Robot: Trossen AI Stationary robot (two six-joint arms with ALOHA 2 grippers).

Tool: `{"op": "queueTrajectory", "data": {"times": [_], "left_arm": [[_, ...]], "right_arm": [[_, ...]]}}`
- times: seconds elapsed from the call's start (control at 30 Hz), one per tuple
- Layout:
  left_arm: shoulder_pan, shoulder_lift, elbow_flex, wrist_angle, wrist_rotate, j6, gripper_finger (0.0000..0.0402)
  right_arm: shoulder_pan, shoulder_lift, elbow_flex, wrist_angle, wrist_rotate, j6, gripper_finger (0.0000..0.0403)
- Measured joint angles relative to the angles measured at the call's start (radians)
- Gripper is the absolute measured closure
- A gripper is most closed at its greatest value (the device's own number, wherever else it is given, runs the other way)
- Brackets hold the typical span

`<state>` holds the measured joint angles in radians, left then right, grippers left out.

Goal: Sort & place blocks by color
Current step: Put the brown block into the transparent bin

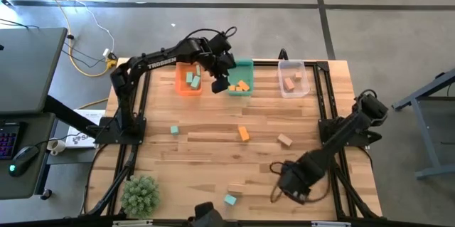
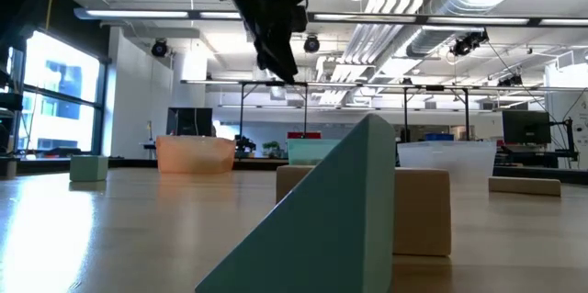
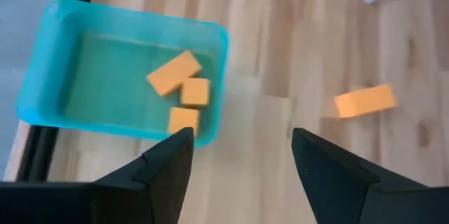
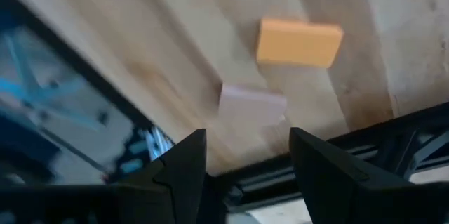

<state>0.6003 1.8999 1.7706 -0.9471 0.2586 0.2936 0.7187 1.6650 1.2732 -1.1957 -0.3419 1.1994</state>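
My left gripper (image 1: pixel 220 82) hangs open above the far side of the table, between the orange bin (image 1: pixel 188 78) and the teal bin (image 1: pixel 240 77). In its wrist view the open gripper (image 3: pixel 242 154) looks down on the teal bin (image 3: pixel 123 76), which holds three orange blocks (image 3: pixel 184 87). Teal blocks (image 1: pixel 193 80) lie in the orange bin and wood blocks (image 1: pixel 289 82) in the clear bin (image 1: pixel 292 77). My right gripper (image 1: pixel 279 188) is open and low near the table's near right. It touches nothing, and an orange block (image 4: pixel 299 41) and a wood block (image 4: pixel 252 104) lie ahead of it.
Loose on the table are a teal block (image 1: pixel 174 129), an orange block (image 1: pixel 244 133), a wood block (image 1: pixel 285 139), another wood block (image 1: pixel 235 188) and a teal block (image 1: pixel 229 199). A fuzzy green plant (image 1: pixel 140 195) stands at the near left corner.
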Motion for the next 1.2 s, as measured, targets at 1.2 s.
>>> {"op": "queueTrajectory", "data": {"times": [1.2], "left_arm": [[-0.528, -0.302, 0.0, -0.156, -0.048, -0.487, 0.0174]], "right_arm": [[0.331, 0.0, -0.221, 0.259, 0.283, -0.531, 0.0167]]}}
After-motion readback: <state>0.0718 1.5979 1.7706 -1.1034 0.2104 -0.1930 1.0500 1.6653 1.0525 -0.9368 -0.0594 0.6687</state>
